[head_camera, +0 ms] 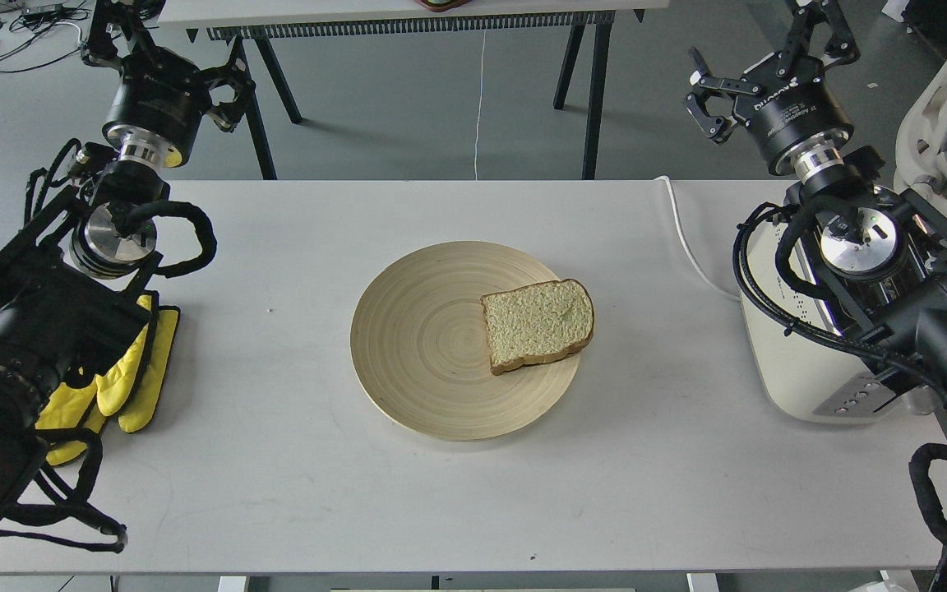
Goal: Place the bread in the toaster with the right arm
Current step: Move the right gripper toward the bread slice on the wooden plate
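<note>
The bread [538, 326], a pale slice with a brown crust, lies flat on the right side of a round wooden plate [420, 341] in the middle of the white table [276, 469]. The cream-white toaster [786, 362] stands at the table's right edge, and my right arm covers most of its top. My right gripper [701, 96] hangs high beyond the table's far right corner, well away from the bread. Its fingers are spread and hold nothing. My left gripper [229, 90] is raised at the far left, dark against a table leg.
Yellow gloves [132, 378] lie under my left arm near the table's left edge. A white cord [687, 247] runs from the toaster toward the far edge. Another table's black legs [593, 99] stand behind.
</note>
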You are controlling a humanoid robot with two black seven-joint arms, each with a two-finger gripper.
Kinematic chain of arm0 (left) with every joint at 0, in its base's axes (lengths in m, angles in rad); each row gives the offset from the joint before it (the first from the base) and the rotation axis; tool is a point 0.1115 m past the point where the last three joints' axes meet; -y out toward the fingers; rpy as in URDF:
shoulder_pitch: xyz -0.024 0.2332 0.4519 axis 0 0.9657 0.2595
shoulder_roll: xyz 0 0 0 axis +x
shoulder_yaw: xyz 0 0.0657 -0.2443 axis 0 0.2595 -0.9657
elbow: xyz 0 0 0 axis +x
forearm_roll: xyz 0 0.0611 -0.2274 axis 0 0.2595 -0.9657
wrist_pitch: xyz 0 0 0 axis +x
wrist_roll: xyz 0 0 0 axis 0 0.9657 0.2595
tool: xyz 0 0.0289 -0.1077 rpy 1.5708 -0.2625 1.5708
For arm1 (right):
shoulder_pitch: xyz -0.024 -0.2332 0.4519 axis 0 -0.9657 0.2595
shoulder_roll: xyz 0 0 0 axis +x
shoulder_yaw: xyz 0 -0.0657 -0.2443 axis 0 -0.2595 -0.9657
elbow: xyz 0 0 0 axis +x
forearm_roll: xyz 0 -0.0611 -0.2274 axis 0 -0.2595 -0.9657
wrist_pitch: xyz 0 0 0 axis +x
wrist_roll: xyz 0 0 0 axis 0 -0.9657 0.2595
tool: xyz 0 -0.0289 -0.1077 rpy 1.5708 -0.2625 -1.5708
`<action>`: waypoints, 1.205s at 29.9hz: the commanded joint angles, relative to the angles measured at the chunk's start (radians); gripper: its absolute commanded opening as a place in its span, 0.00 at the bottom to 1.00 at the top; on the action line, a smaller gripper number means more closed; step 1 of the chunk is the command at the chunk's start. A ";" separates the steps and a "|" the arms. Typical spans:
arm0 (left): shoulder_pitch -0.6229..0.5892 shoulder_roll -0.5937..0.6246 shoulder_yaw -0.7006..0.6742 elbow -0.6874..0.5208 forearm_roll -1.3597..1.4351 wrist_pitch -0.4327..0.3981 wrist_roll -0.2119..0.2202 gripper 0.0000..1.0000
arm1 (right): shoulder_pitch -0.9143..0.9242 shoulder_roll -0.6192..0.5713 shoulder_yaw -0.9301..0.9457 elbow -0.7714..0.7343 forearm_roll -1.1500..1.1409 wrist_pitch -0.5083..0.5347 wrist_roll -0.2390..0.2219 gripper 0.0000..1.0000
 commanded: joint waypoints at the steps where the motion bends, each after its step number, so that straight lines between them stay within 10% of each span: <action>1: 0.000 0.000 0.002 0.000 0.000 0.000 0.000 1.00 | 0.005 0.000 -0.002 0.000 -0.002 0.000 0.000 1.00; 36: 0.003 -0.003 0.002 0.000 -0.002 0.000 0.000 1.00 | 0.256 -0.070 -0.910 0.167 -0.881 -0.459 -0.091 0.98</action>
